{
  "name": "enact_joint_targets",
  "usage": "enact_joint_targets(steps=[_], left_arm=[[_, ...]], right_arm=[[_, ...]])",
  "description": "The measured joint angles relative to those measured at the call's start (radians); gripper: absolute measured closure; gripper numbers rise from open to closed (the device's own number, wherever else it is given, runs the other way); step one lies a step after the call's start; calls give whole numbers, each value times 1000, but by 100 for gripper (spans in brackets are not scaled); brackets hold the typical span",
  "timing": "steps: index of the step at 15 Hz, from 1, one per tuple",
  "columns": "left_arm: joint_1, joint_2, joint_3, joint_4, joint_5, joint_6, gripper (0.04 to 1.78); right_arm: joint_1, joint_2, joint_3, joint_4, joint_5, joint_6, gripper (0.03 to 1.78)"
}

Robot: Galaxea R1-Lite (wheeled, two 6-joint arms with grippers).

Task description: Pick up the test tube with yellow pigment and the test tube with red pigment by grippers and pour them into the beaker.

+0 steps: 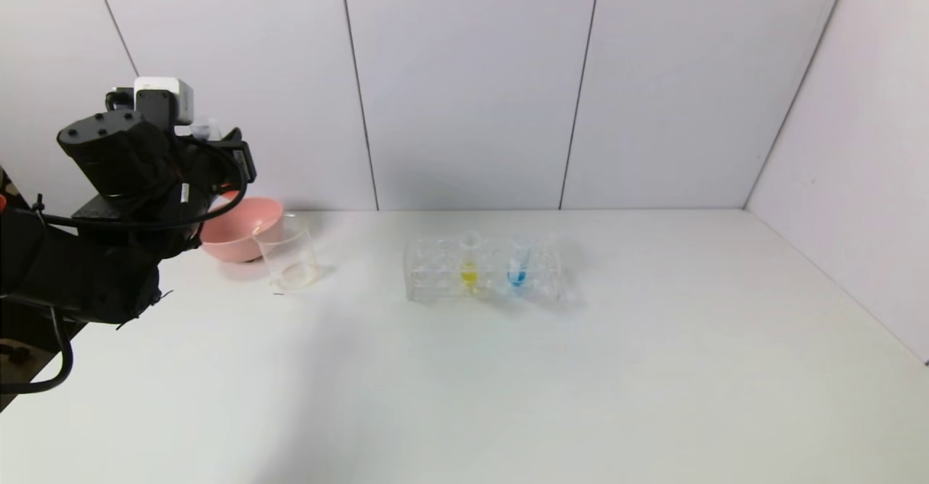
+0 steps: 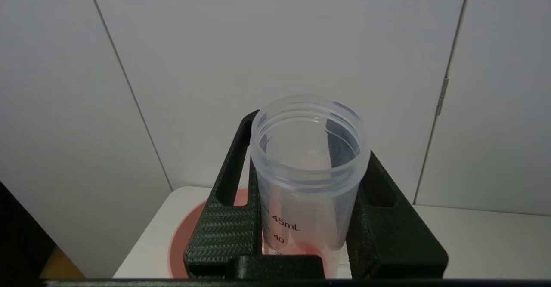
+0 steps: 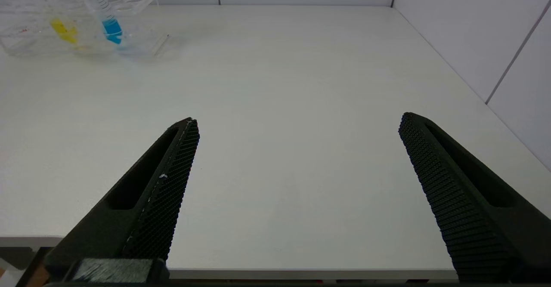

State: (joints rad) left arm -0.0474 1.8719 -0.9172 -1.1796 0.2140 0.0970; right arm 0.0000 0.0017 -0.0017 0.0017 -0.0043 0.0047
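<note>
My left gripper [image 1: 226, 156] is raised at the table's far left, above the pink bowl [image 1: 243, 228] and left of the clear beaker [image 1: 290, 255]. In the left wrist view it [image 2: 310, 149] is shut on a clear graduated tube [image 2: 308, 179] with its open mouth up and a reddish tint at its lower end; this is the test tube with red pigment. The test tube with yellow pigment [image 1: 469, 266] stands in the clear rack [image 1: 435, 270] and also shows in the right wrist view [image 3: 64, 29]. My right gripper [image 3: 298, 119] is open and empty over the table's near edge.
A blue-bottomed tube [image 1: 517, 266] stands in the rack to the right of the yellow one; it also shows in the right wrist view [image 3: 107, 20]. The pink bowl shows under the held tube [image 2: 185, 239]. White walls close the back and right sides.
</note>
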Motion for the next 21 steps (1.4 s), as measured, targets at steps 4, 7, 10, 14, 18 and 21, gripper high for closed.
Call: enact_joint_targets(steps=[4,7,10,14,18,21], left_arm=[[103,20,-7,16,-76,-7,129],[146,40,-21,14,-107,-12,129],[160,55,-20,6,-143,-11,129],[187,57,13,12,-248,-15,129],[204,60,21,24,-259,-12,129],[208,56,40,36,-280,0,129]], right_arm=[[0,0,0,0,0,0,11],[0,0,0,0,0,0,11],[0,0,0,0,0,0,11],[0,0,0,0,0,0,11],[0,0,0,0,0,0,11],[0,0,0,0,0,0,11]])
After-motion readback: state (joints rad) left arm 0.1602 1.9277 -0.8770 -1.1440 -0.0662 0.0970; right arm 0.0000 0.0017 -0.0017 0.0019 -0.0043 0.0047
